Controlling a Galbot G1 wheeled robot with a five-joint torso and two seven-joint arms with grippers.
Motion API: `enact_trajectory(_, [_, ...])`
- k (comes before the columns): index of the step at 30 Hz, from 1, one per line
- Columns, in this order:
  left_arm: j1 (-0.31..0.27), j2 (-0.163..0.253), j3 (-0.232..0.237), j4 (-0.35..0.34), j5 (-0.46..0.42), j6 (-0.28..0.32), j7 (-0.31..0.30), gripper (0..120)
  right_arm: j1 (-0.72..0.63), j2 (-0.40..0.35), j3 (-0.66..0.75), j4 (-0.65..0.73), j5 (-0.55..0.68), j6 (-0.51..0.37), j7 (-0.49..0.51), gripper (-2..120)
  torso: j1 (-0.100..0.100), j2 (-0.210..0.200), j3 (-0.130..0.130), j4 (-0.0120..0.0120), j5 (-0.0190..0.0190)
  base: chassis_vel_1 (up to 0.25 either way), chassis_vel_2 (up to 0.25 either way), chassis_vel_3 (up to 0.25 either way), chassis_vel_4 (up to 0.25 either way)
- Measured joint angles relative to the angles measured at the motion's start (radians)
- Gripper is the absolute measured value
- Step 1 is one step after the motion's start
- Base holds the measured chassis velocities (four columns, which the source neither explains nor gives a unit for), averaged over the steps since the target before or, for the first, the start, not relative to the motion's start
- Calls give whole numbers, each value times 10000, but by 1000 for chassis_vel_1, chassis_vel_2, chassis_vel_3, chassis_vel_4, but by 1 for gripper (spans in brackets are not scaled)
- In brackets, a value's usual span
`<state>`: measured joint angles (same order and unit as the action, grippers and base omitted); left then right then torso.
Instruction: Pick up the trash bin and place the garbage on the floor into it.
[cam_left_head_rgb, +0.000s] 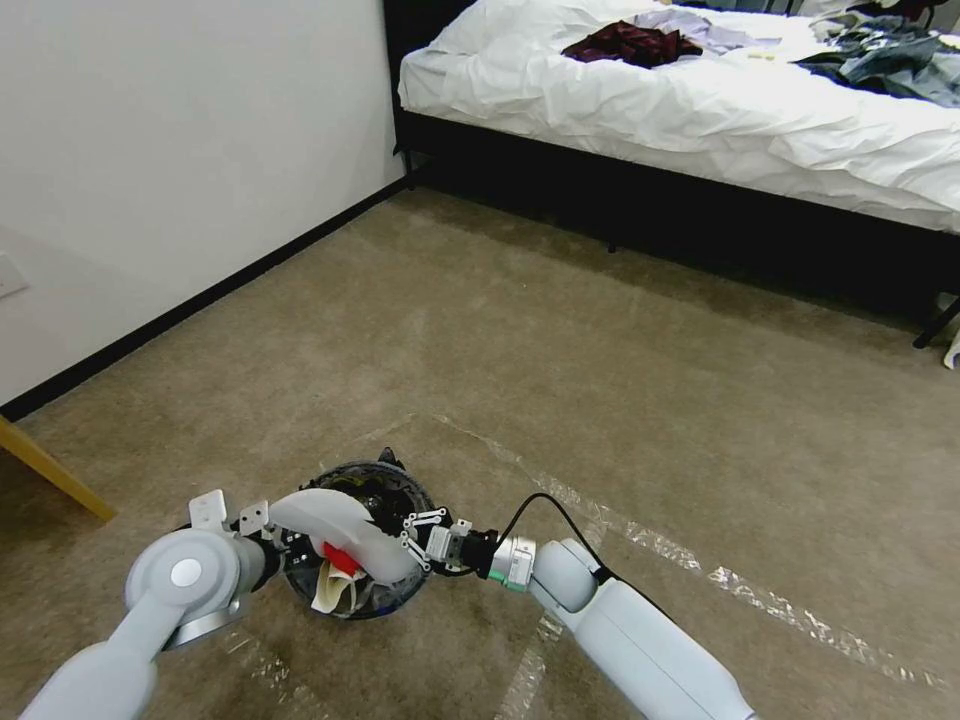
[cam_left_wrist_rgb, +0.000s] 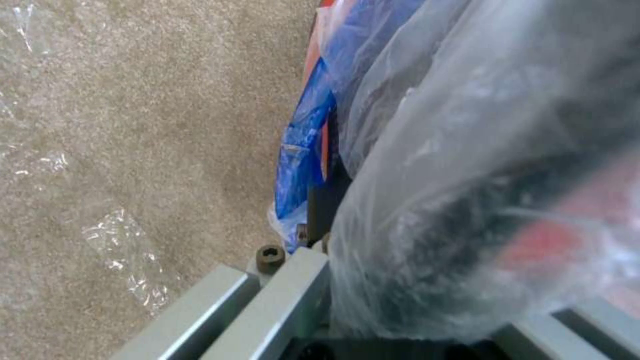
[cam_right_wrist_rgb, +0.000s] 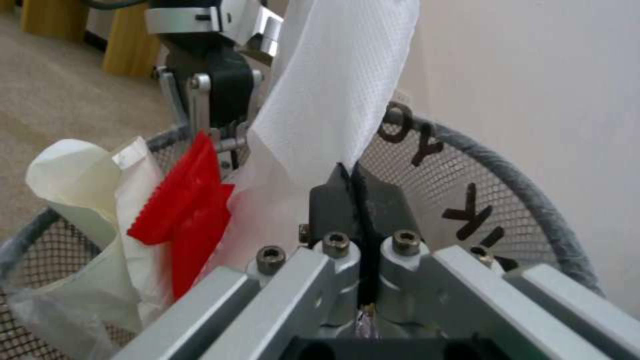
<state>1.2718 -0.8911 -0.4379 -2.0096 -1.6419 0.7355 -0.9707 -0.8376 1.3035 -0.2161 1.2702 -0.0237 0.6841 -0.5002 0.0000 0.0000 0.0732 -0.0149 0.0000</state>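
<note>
The trash bin (cam_left_head_rgb: 385, 478) is a round dark mesh bin lined with a clear bag, low in front of me over the floor (cam_left_head_rgb: 560, 380). My left gripper (cam_left_head_rgb: 283, 545) is shut on its near-left rim. In the left wrist view the left gripper (cam_left_wrist_rgb: 319, 215) clamps the blue-edged bag (cam_left_wrist_rgb: 300, 150). My right gripper (cam_left_head_rgb: 408, 545) is shut on a white slipper (cam_left_head_rgb: 335, 515), held across the bin's mouth. In the right wrist view the right gripper (cam_right_wrist_rgb: 357, 192) pinches the slipper (cam_right_wrist_rgb: 333, 85) above the bin (cam_right_wrist_rgb: 493, 175). A red wrapper (cam_right_wrist_rgb: 180, 205) and cream paper (cam_right_wrist_rgb: 73, 175) lie inside.
A bed (cam_left_head_rgb: 700, 110) with white sheets and clothes on a black frame stands at the back right. A white wall (cam_left_head_rgb: 150, 150) with black skirting runs along the left. A wooden leg (cam_left_head_rgb: 50, 465) juts in at the left edge. Whitish tape lines (cam_left_head_rgb: 700, 570) cross the carpet.
</note>
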Motion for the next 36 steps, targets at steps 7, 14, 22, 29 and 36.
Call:
enact_trajectory(7, [7,-24,-25,-15,-93,-1,-11,0,20,15,-6,-134,-2,21,-16,0,0,0,0,0,0,0,0,0,0])
enact_trajectory(14, [33,-1,-42,-37,-115,-1,-21,0,-62,46,29,-288,-25,53,66,0,0,0,0,0,0,0,0,0,0])
enact_trajectory(22, [53,-48,-6,-41,-99,-3,-28,0,-30,42,51,-368,-13,51,307,0,0,0,0,0,0,0,0,0,0])
enact_trajectory(29, [38,-77,23,-34,-88,-3,-41,0,-60,41,37,-380,2,39,558,2,0,0,0,0,1,0,0,0,0])
enact_trajectory(36, [30,-136,41,14,-75,-3,-48,0,-43,58,13,-379,12,17,662,28,0,0,0,0,0,0,0,0,0])
